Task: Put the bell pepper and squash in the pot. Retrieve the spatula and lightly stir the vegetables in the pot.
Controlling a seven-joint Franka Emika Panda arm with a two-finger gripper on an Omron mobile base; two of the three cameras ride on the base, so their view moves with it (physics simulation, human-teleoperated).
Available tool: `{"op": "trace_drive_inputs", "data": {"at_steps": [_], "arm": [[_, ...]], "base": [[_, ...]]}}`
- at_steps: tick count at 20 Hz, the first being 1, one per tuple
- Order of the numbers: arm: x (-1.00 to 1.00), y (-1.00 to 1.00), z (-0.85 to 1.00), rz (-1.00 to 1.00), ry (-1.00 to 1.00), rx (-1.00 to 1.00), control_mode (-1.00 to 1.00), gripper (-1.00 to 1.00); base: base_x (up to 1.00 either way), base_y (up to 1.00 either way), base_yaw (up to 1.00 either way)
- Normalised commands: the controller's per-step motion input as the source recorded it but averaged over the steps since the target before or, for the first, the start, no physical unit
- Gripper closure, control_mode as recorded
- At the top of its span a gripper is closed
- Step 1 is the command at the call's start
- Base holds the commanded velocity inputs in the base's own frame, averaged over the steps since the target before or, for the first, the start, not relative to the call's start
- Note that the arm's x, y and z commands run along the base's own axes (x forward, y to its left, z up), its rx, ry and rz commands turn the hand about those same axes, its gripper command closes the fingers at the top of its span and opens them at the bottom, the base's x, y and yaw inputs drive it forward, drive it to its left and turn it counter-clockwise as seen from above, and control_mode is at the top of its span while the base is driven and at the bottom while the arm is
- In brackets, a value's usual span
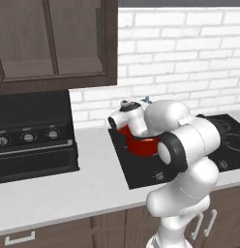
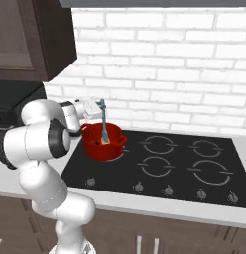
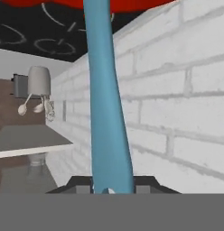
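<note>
The red pot (image 2: 104, 148) stands on the rear left burner of the black cooktop (image 2: 174, 163). My gripper (image 2: 98, 109) hangs just above the pot's left rim, shut on the handle of the blue spatula (image 2: 103, 125), which points down with its blade inside the pot. In the left base view the pot (image 1: 143, 145) is partly hidden behind my arm, and the spatula's end (image 1: 146, 100) sticks up over the hand. In the hand view the spatula handle (image 3: 107, 99) runs from the gripper (image 3: 113, 188) to the pot (image 3: 127, 3). The bell pepper and squash are hidden.
A white brick wall (image 2: 174, 69) rises close behind the pot. A black toaster oven sits on the counter to the left, under dark wall cabinets (image 1: 54, 38). A grey utensil cup (image 3: 39, 81) with metal spoons stands farther along the counter.
</note>
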Motion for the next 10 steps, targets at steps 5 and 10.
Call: {"op": "trace_drive_inputs", "data": {"at_steps": [5,10], "arm": [[0.0,-0.04,-0.1,0.0,-0.09,-0.05,-1.0,1.0],[-0.01,0.2,0.03,0.0,-0.07,0.0,-1.0,1.0]], "base": [[0.0,0.0,0.0],[0.0,0.0,0.0]]}}
